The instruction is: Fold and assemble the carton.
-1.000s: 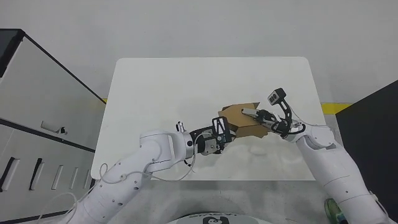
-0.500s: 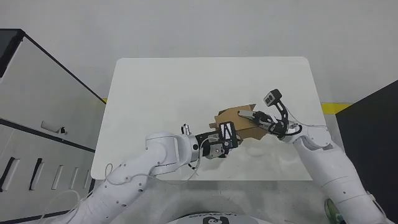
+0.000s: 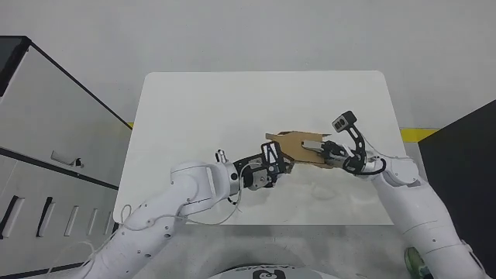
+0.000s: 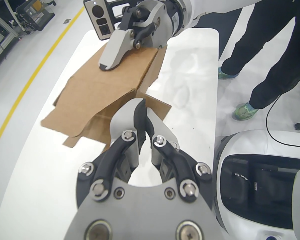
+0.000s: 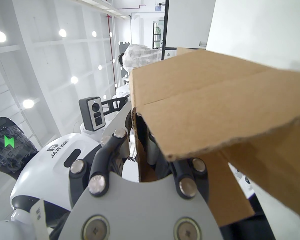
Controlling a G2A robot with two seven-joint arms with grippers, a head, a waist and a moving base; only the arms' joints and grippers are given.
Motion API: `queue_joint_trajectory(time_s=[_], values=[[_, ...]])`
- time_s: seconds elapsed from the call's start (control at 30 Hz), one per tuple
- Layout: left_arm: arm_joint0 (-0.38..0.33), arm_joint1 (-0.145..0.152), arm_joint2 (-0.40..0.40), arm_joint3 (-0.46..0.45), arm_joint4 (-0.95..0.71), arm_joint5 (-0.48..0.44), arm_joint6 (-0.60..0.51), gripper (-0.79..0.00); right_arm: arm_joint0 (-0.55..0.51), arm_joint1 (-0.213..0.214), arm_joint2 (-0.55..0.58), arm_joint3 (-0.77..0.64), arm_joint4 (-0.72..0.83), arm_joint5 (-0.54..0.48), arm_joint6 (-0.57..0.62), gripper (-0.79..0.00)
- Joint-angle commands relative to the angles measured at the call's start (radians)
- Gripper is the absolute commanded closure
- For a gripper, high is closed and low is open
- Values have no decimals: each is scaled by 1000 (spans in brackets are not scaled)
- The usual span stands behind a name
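Observation:
A brown carton (image 3: 296, 142), partly unfolded with loose flaps, is held by my right gripper near the table's right middle. My left gripper (image 4: 143, 109) is shut and empty by the carton's flaps; in the top view it (image 3: 272, 160) sits at the carton's left end. My right gripper (image 3: 316, 148) is shut on the carton's top panel (image 4: 102, 83), one finger (image 4: 113, 51) lying flat on it. In the right wrist view the carton (image 5: 215, 106) rises over that gripper (image 5: 139, 138), whose fingers clamp a wall edge.
The white table (image 3: 232, 101) has bare room to the left and far side of the carton. A black-framed cabinet (image 3: 46, 124) stands off the table's left, a dark panel (image 3: 465, 163) off its right.
The carton has shifted slightly left and toward the table's far side. My left gripper dipped toward the near edge, then came back up to the carton's left end, shut and empty.

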Motion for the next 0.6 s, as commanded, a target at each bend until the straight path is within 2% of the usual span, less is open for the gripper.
queue_joint_trajectory(time_s=[0.0,0.27,0.57], values=[[12,4,-18,-8,2,-1,0,0,-3,1,8,0,4,-5,9,0],[59,22,-91,-25,4,-4,6,0,-17,5,38,-6,23,-30,63,0],[66,25,-98,-28,2,-12,27,0,-25,8,47,-9,33,-47,138,0]])
